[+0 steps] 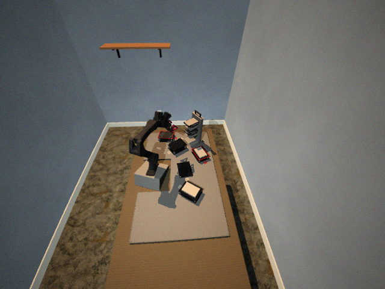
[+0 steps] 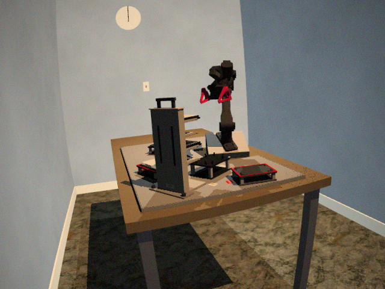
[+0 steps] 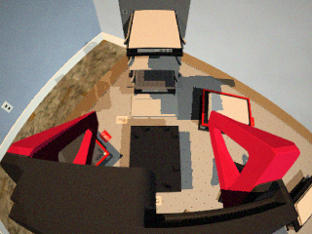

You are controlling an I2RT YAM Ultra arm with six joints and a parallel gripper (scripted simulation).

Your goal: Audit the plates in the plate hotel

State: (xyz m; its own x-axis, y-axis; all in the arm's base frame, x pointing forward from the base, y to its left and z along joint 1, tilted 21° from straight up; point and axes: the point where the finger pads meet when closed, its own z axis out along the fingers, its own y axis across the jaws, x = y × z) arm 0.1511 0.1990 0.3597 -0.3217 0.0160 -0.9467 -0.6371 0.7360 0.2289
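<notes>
Grey and slab-sided, the hotel stands on the mat with a black handle on top. Its top shelf carries a tan plate; lower down sits a dark plate whose label is too small to read. The other shelves cannot be made out.

Beside the hotel, a red-rimmed nest holds a pale plate. On the hotel's other side, nearer the arm, a second red-rimmed nest has only a dark surface inside. A raised black nest in front of the hotel bears no plate. Farther from the hotel lie another black nest and a black tray holding a tan plate.

High above the mat, facing the hotel's front, the gripper hangs with red fingers spread wide, holding nothing.
</notes>
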